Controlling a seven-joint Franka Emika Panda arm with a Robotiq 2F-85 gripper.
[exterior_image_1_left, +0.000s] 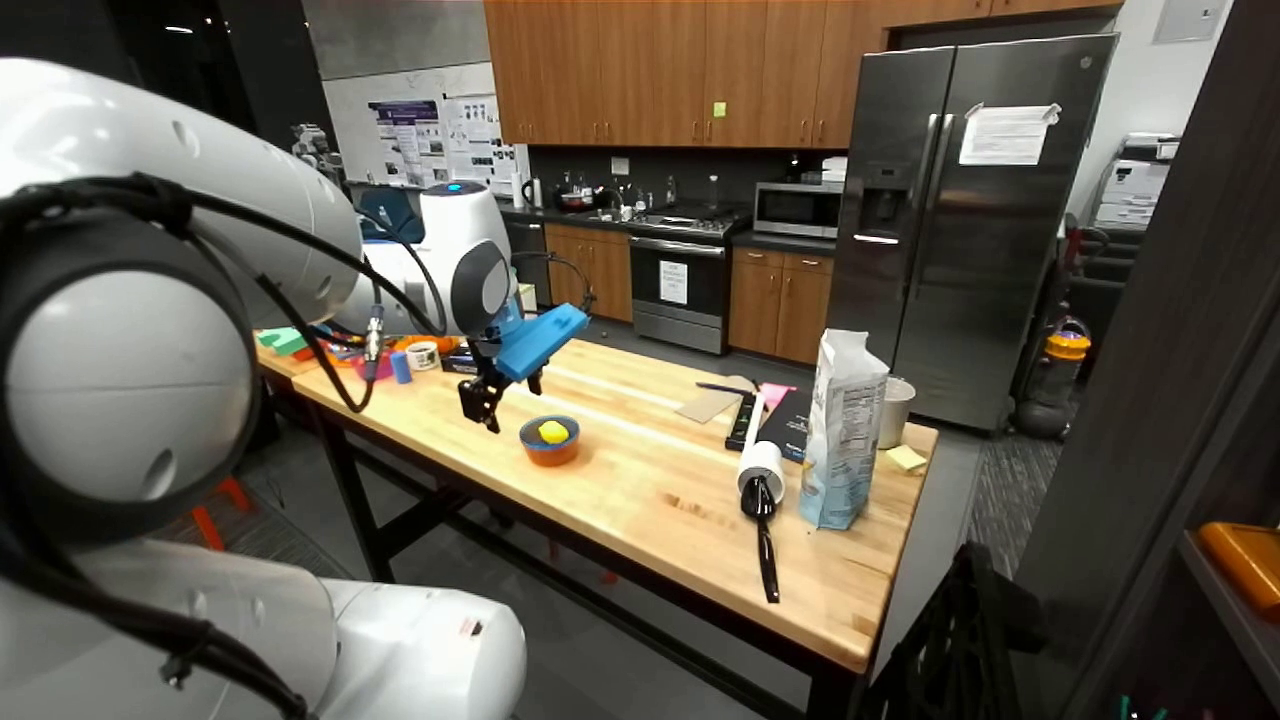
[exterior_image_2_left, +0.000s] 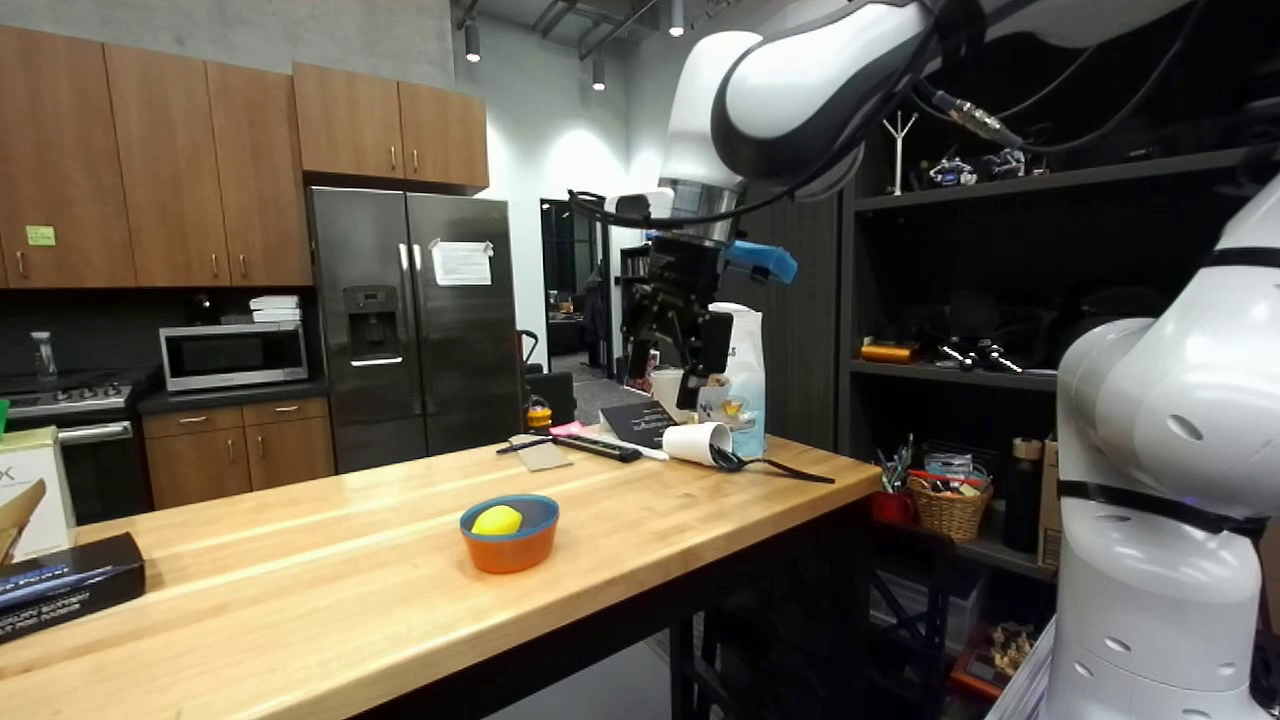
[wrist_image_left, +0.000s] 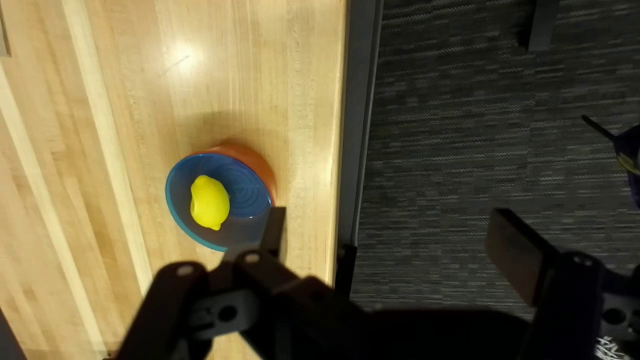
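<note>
Near the bottom of the wrist view, the gripper (wrist_image_left: 392, 242) has its two fingers spread wide, with nothing held between them. Left of the middle, a yellow lemon (wrist_image_left: 210, 202) lies in a bowl (wrist_image_left: 245, 190) that is blue inside and orange outside. The bowl sits on the wooden table (wrist_image_left: 310, 110), near its edge. Both exterior views show the gripper up in the air, not touching the bowl. One finger hides a bit of the bowl's lower right rim in the wrist view, and most of the gap is over the dark carpet (wrist_image_left: 450, 150). To hold the lemon well, I think the gripper should move toward the left of that view until the lemon is mid-gap. Then it should go down slowly, keeping both tips inside the rim. A soft squeeze seems best, since a round lemon could roll.
</note>
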